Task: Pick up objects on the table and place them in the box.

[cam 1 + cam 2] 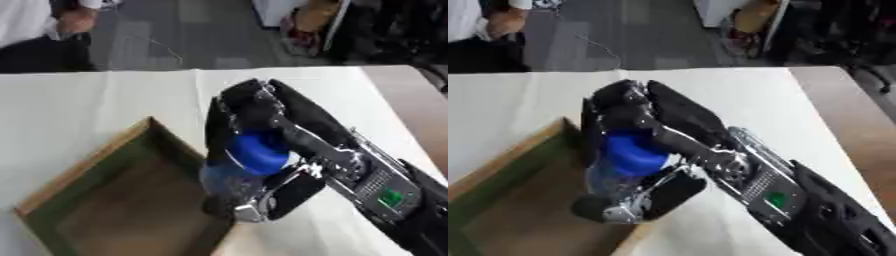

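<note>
My right hand (262,125) comes in from the lower right and hangs over the right edge of the wooden box (79,167). Its fingers and thumb are curled round a blue object (258,152) with a rounded blue top and a paler, clear-looking lower part. The object is held above the box's rim, partly hidden by the fingers. The box is shallow, with a brown floor and greenish inner walls, and lies askew at the lower left of the white table (96,100). My left hand shows in neither view.
The white cloth ends at the right, where bare brown tabletop (411,95) shows. A person sits beyond the far left edge of the table. Grey floor and clutter lie behind the table.
</note>
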{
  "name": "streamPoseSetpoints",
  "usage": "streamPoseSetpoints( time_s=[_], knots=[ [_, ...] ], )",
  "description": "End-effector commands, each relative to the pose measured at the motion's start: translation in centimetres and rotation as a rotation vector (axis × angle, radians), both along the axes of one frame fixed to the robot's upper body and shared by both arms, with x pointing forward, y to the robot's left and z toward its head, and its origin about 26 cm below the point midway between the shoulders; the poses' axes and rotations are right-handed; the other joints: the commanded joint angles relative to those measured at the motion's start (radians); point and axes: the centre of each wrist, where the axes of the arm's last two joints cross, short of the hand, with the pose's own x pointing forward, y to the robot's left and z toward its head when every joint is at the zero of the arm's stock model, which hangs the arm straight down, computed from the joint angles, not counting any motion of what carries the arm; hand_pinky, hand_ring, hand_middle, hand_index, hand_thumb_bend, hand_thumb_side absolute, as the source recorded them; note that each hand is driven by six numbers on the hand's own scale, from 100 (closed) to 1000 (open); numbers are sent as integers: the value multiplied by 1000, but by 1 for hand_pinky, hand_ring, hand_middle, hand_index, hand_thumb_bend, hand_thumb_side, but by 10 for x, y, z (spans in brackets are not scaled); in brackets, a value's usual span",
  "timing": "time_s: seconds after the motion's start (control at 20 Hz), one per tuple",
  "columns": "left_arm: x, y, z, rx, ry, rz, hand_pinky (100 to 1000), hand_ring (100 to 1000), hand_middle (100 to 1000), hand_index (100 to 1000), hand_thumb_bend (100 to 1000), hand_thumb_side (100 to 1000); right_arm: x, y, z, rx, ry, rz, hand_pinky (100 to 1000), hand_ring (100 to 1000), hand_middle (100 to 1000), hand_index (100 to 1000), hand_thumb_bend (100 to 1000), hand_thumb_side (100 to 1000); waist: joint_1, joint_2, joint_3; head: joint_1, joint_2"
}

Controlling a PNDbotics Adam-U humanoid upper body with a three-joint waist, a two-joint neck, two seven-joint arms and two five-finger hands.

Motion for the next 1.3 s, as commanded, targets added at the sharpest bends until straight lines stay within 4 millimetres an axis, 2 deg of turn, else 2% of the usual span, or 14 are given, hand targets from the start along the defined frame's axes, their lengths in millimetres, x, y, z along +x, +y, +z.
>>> streamPoseSetpoints(
  time_s=[0.05, 0.45, 0.65, 0.8, 0.85, 0.9, 0.95, 1.0, 1.05, 1.1, 1.15, 1.2, 1.25, 1.3],
  knots=[
    [-4, -5, 12, 2, -30, -26, 604, 776, 971, 871, 100, 803, -4, -2, 12, -11, -45, -5, 100, 100, 100, 118, 352, 139, -2, -11, 10, -27, -34],
    [-5, -13, 19, 10, -44, -60, 603, 776, 973, 871, 100, 805, -5, -3, 15, -18, -59, -24, 100, 100, 100, 120, 338, 151, -17, 11, 46, -42, -73],
    [-5, -15, 22, 5, -50, -71, 603, 776, 972, 871, 100, 805, -5, -3, 17, 23, -55, -9, 100, 100, 100, 122, 313, 164, -19, 16, 52, -40, -83],
    [-5, -15, 23, 5, -51, -75, 604, 776, 972, 871, 100, 805, -5, -3, 18, 64, -56, 18, 100, 100, 100, 138, 334, 168, -21, 16, 53, -36, -92],
    [-5, -15, 23, 5, -50, -74, 603, 776, 973, 871, 100, 806, -5, -4, 20, 73, -80, 27, 100, 100, 256, 368, 342, 537, -21, 16, 52, -33, -97],
    [-5, -15, 23, 5, -50, -73, 603, 776, 973, 871, 100, 806, -5, -5, 21, 77, -111, 32, 100, 100, 256, 368, 342, 537, -21, 16, 51, -31, -101],
    [-5, -14, 23, 6, -49, -72, 603, 776, 973, 871, 100, 806, -5, -5, 21, 73, -133, 33, 100, 484, 599, 685, 289, 806, -22, 16, 51, -29, -103],
    [-5, -14, 23, 8, -49, -72, 603, 776, 973, 871, 100, 806, -5, -5, 19, 57, -146, 33, 100, 397, 521, 619, 306, 763, -22, 16, 51, -29, -104],
    [-5, -14, 23, 8, -50, -72, 604, 776, 972, 871, 100, 806, -5, -4, 17, 41, -154, 34, 587, 802, 883, 919, 332, 991, -22, 16, 51, -29, -105],
    [-5, -14, 23, 8, -50, -72, 603, 776, 972, 871, 100, 806, -4, -4, 15, 18, -156, 37, 743, 866, 935, 968, 355, 1000, -22, 16, 51, -28, -106],
    [-5, -14, 23, 9, -51, -72, 603, 776, 972, 871, 100, 806, -3, -4, 13, 4, -154, 43, 849, 914, 979, 1000, 369, 1000, -22, 16, 51, -27, -106],
    [-5, -14, 23, 9, -51, -71, 603, 776, 972, 871, 100, 806, -2, -4, 12, -3, -150, 52, 818, 899, 965, 998, 362, 1000, -21, 16, 50, -26, -106],
    [-5, -14, 22, 10, -51, -71, 603, 776, 973, 871, 100, 806, -1, -4, 12, -5, -145, 61, 938, 949, 1000, 1000, 400, 1000, -21, 16, 49, -25, -105],
    [-5, -14, 22, 10, -51, -71, 603, 776, 973, 870, 100, 806, 0, -4, 11, -1, -140, 70, 952, 952, 1000, 1000, 409, 1000, -21, 16, 48, -24, -105]
  ],
)
